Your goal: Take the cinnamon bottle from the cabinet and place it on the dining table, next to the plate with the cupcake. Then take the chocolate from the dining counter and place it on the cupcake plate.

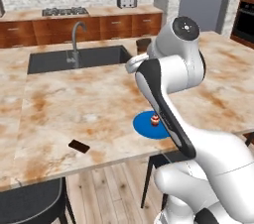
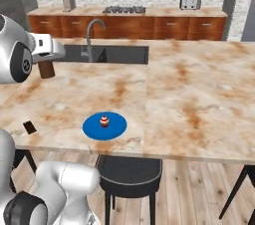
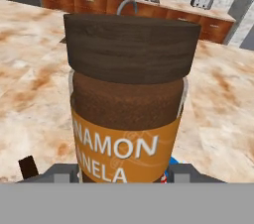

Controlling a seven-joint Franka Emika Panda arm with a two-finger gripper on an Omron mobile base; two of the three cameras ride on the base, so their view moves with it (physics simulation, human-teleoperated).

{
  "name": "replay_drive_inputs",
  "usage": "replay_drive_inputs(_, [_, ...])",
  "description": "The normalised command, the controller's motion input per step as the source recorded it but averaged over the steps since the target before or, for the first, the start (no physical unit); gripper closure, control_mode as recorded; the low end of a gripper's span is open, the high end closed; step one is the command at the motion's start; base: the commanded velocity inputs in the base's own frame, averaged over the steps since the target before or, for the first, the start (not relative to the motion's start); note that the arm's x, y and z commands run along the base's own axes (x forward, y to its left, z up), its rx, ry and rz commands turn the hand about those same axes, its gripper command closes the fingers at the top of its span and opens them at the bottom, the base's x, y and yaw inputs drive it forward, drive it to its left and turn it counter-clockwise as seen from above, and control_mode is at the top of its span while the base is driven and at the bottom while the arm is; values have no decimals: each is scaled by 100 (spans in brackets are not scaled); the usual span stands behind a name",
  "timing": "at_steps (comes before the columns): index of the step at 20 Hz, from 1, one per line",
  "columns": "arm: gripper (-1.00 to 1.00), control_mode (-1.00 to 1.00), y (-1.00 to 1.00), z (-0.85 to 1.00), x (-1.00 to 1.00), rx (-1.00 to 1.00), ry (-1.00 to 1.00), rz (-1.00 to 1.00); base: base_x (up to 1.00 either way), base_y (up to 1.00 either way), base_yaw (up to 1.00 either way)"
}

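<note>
Here, claw (image 3: 124, 176): clamped on the cinnamon bottle (image 3: 128, 99), held upright | plate (image 1: 150, 125) with cupcake (image 1: 155, 119): below the claw | chocolate (image 1: 79, 145): on the counter (image 1: 59, 104), left of the claw.

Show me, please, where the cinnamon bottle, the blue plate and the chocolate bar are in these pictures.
cinnamon bottle (image 3: 126, 114): hand view, on its brown body just above the label.
plate (image 2: 94, 128): right base view, on its bare blue surface left of the cupcake.
chocolate (image 1: 79, 145): left base view, on the middle of the bar.
</note>
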Motion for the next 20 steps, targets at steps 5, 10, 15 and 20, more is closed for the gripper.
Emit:
replay_drive_inputs(5, [100, 100, 0, 0, 0, 0, 0, 0, 50, 46, -15])
replay_drive_inputs(10, [100, -100, 0, -5, 1, -2, 8, -2, 19, 21, -7])
replay_drive_inputs(15, [100, -100, 0, -95, 17, 9, 15, 33, 0, 0, 0])
replay_drive_inputs(20, [100, -100, -5, -100, 24, 17, 3, 60, 0, 0, 0])
